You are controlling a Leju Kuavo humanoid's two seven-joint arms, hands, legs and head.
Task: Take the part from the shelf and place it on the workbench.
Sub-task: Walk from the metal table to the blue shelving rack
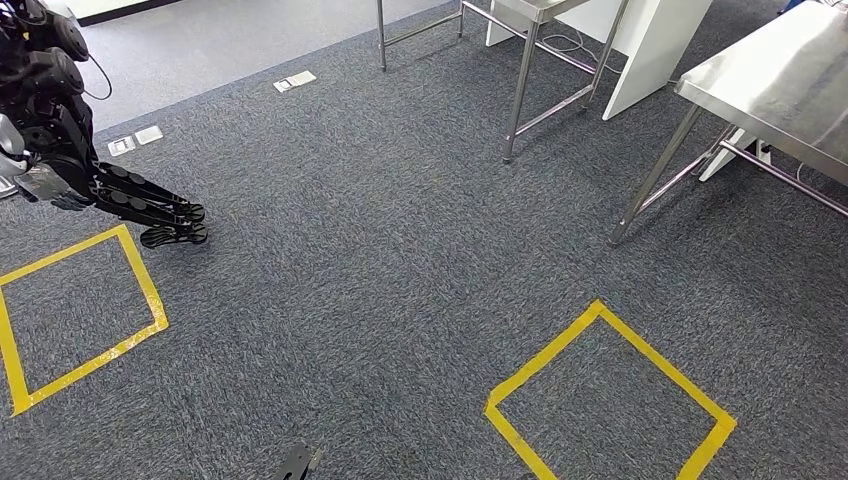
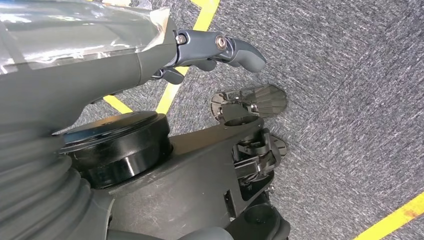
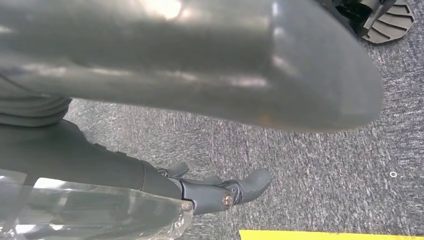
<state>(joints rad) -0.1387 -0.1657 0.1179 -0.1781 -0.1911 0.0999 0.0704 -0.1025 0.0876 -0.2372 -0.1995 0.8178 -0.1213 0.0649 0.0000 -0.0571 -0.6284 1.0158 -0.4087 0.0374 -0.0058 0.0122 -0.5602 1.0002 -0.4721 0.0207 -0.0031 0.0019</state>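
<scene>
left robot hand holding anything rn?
No. Left wrist view shows the left robot hand hanging over carpet, thumb out, nothing visible under it; fingers open.

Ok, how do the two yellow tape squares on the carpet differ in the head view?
The left tape square runs off the picture's left edge; the right tape square runs off the bottom edge. The left one lies near the floor outlet plates, the right one in front of the steel table. Both are yellow tape outlines on grey carpet, with bare carpet inside.
</scene>
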